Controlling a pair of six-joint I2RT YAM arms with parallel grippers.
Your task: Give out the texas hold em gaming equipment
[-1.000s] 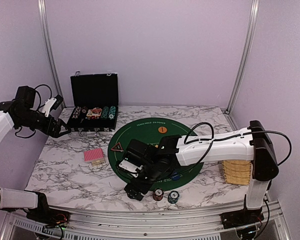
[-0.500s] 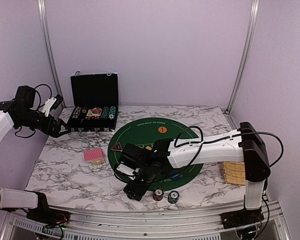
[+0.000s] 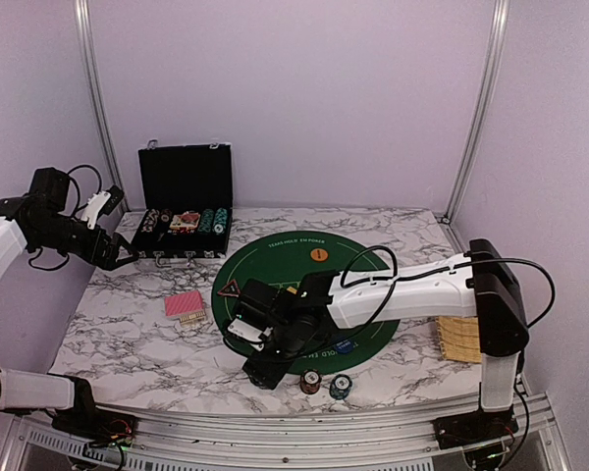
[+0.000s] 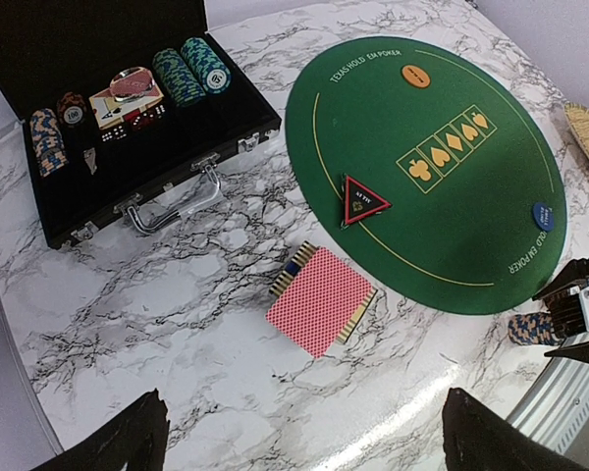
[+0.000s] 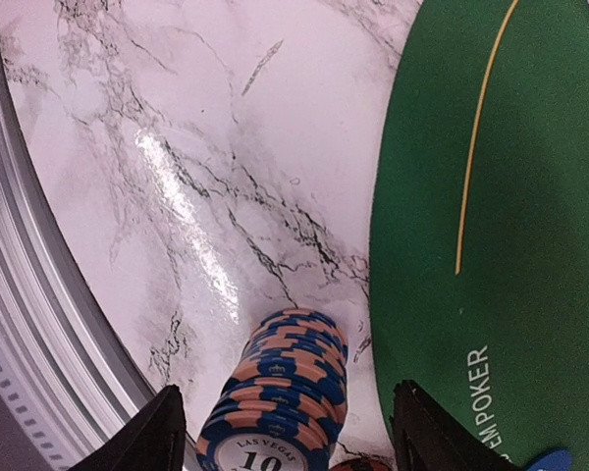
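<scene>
The right gripper hangs low over the white-and-grey marble table, at the bottom centre of the overhead view. Its two black fingers stand apart on either side of a stack of blue-and-orange stripe-edged poker chips. A thin gap shows between each finger and the stack, so the jaws are not clamped on it. The stack stands on bare marble in the lower middle of the right wrist view, just left of the rim of the round green felt mat.

The left gripper sits at the far left of the overhead view, raised above the table, its fingers spread wide over the marble.

In the left wrist view, a pile of red-backed playing cards lies on the marble at centre, just left of the mat. On the mat lie an orange round button near the top, a black triangular button at the left rim and a blue round button at the right. The black hinged case stands open at upper left, with rows of chips inside. A woven yellow tray lies at the right of the overhead view.
</scene>
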